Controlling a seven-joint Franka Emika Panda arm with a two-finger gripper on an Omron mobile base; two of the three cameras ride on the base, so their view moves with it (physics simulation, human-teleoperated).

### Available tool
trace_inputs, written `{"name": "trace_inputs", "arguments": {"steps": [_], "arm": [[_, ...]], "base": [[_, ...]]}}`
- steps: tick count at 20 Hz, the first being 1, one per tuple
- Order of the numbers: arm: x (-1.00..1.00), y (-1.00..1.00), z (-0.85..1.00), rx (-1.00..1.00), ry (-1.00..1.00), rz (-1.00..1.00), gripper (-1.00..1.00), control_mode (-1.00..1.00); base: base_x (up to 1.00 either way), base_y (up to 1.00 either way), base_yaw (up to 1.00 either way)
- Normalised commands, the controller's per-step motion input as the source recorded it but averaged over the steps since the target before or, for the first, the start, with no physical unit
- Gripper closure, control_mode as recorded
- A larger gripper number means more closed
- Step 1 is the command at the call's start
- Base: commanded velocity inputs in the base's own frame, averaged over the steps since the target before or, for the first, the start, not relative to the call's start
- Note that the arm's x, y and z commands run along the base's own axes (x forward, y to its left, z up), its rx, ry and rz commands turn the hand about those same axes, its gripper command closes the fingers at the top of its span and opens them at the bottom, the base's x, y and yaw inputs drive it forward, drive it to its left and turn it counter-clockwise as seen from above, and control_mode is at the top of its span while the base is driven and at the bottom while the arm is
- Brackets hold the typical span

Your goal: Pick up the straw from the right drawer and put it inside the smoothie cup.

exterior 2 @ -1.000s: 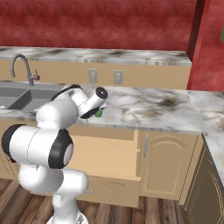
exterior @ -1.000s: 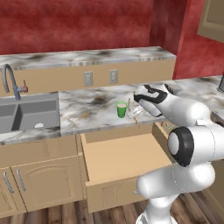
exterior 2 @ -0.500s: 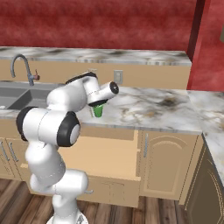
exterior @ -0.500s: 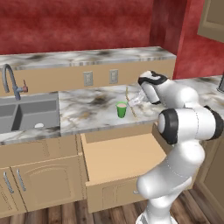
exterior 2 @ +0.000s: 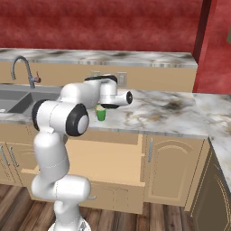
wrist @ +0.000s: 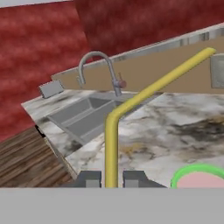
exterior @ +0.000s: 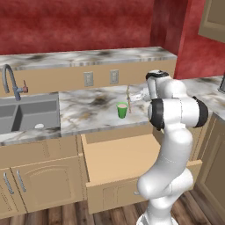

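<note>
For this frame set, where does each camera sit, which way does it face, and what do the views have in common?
Left base view: behind the arm's left, facing the counter, sink and right drawer; arm at right.
Right base view: behind its right, facing the same counter; arm at left.
Hand view: on the hand, facing the faucet along the end effector, shut on the straw.
Shared: the smoothie cup.

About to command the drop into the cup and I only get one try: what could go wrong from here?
1. In the hand view the straw is bent, and its free end leans up and to the right, the side the smoothie cup is on; it could miss the rim.
2. The cup looks small and light; a sideways nudge from the straw or the gripper might tip it.
3. The right drawer stands open below; a dropped straw may fall back in.
</note>
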Motion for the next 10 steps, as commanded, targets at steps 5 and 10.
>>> {"name": "trace_inputs", "arguments": {"steps": [5,10], "arm": [[0.24,0.00,0.09,0.12,-0.18,0.06,1.00,-1.00],[0.19,0.00,0.00,0.01,-0.18,0.04,1.00,-1.00]], "base": [[0.00,0.00,0.00],[0.00,0.00,0.00]]}}
